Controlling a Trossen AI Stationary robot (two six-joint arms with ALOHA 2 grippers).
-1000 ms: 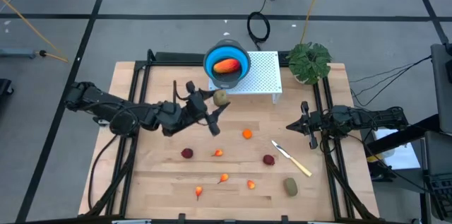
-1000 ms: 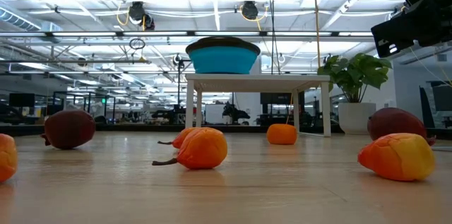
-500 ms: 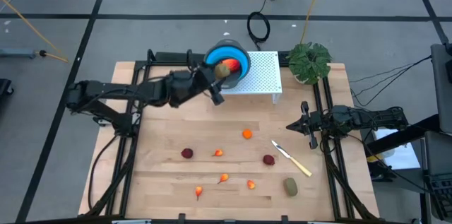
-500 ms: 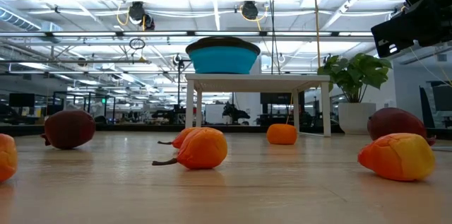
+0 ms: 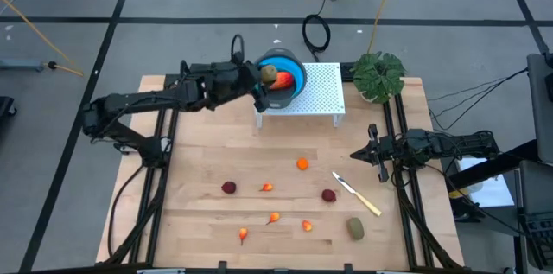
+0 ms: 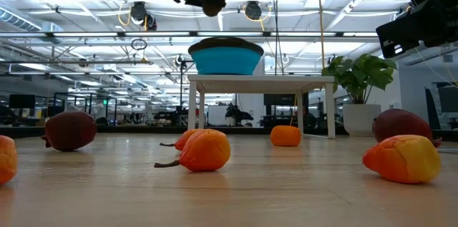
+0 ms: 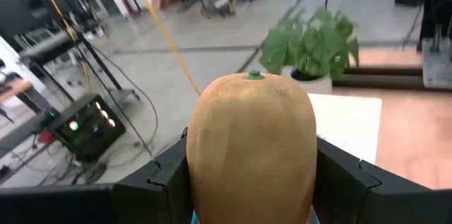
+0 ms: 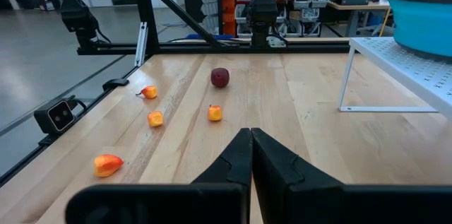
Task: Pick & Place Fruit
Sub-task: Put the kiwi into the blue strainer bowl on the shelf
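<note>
The left gripper [image 5: 263, 79] has travelled from mid-table up to the blue bowl [image 5: 294, 71], carrying a brown-green oval fruit [image 5: 269, 73] that now hangs over the bowl's near rim. Its fingers [image 7: 159, 174] clamp the oval on both flanks, green tip upward, a grip wide enough to keep the rounded piece from slipping during the lift. The bowl stands on a white perforated stand [image 5: 321, 92], which is why the arm has to rise well above the tabletop before releasing; in the low view the gripper shows high over the bowl. An elongated red-yellow fruit [image 5: 280, 83] already lies inside the bowl.

In front of the bowl, down on the wooden table [image 5: 190, 222], the remaining pieces wait: two dark red balls [image 5: 228, 187] [image 5: 328, 194], an orange round bit [image 5: 301, 164], several tiny orange-red bits [image 5: 274, 218], and a second brown-green oval [image 5: 355, 227] farthest from the bowl, beside the pale-handled knife [image 5: 357, 194]. To the bowl's right, past the potted plant [image 5: 378, 75], the right gripper [image 5: 370, 154] rests at the table's edge with its fingers pressed together, holding nothing. The drop appears imminent, judging by the fruit's position.
</note>
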